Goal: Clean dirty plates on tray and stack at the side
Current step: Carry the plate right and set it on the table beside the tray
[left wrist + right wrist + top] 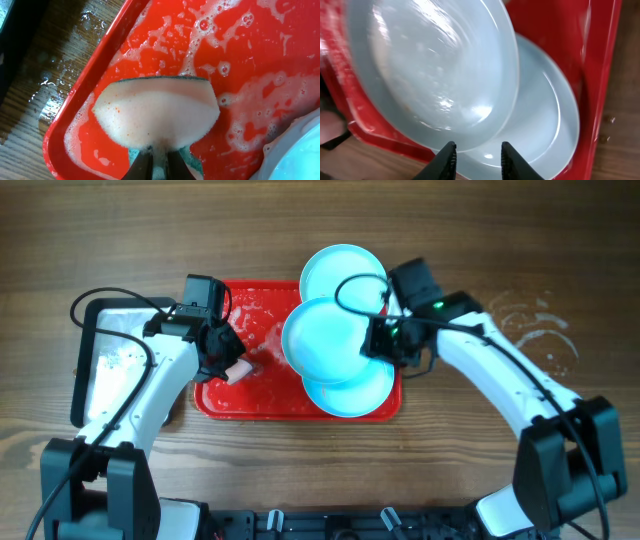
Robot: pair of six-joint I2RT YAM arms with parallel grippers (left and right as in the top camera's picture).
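Observation:
The red tray (215,402) lies mid-table, wet with foam. Three pale turquoise plates overlap on its right half: a far one (335,268), a middle one (320,340) on top, and a near one (355,395). My left gripper (225,363) (159,157) is shut on a pink sponge (239,371) (155,117) with a green backing, held above the tray floor near its left rim (85,85). My right gripper (370,345) (479,155) stands open at the middle plate's right edge. That plate (435,70) looks blurred; its rim passes between the parted fingers, above the near plate (540,125).
A black-rimmed silver pan (80,360) sits left of the tray, under my left arm. Soap foam (260,95) covers much of the tray floor. Water spots (540,330) mark the wood at the right. Wet wood (55,75) borders the tray's left rim.

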